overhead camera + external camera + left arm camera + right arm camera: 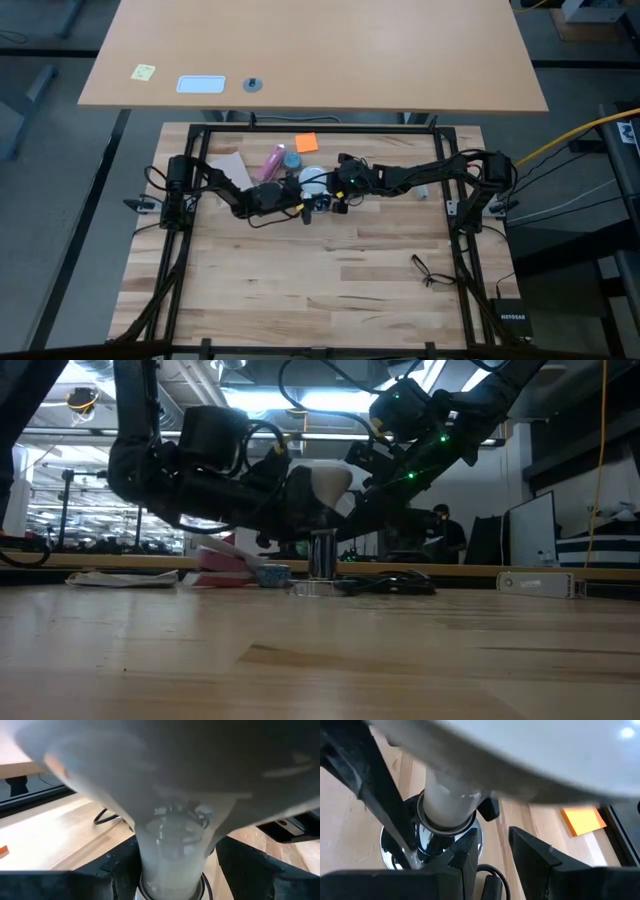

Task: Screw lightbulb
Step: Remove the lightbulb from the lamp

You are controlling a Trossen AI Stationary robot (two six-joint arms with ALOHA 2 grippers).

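Note:
The frosted white lightbulb (312,178) stands upright with its neck (172,855) in the collar of the silver socket (322,555), which rises from the shiny round lamp base (395,852). My left gripper (172,867) reaches in level from the table's left. It is open, with one dark finger on each side of the neck below the globe; I cannot tell if either touches it. My right gripper (495,845) slants down from the right under the globe. It is open, with bare wood between its fingers, just beside the socket.
An orange sticky note (306,143), a pink object (273,160) and a sheet of paper (228,165) lie beyond the lamp. A small blue round object (270,573) sits left of the base. A loose black cord (428,270) lies at the near right. A person (445,530) is in the room behind.

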